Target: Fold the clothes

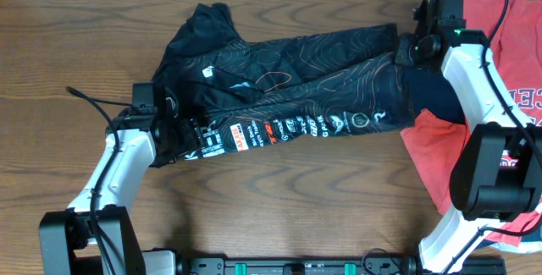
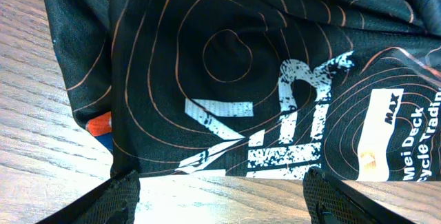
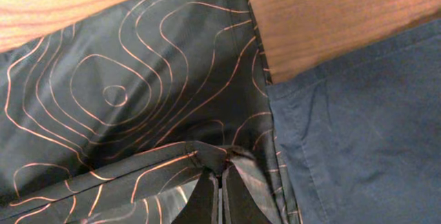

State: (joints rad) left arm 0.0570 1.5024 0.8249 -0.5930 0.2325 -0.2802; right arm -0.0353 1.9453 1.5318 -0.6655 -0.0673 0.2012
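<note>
The black jersey (image 1: 296, 89) with orange contour lines and white and orange logos lies stretched across the middle of the wooden table. My left gripper (image 1: 174, 124) is at its lower left edge. In the left wrist view the jaws (image 2: 220, 179) are open and empty, with bare wood between them and the jersey's hem (image 2: 220, 58) just ahead. My right gripper (image 1: 405, 51) is at the jersey's upper right corner. In the right wrist view the fingers (image 3: 220, 176) are shut on a pinched fold of the jersey (image 3: 124, 79).
A navy garment (image 1: 432, 97) lies under the jersey's right end, and it also shows in the right wrist view (image 3: 358, 134). A red T-shirt (image 1: 500, 38) with white lettering covers the right side of the table. Bare wood (image 1: 296, 199) lies in front.
</note>
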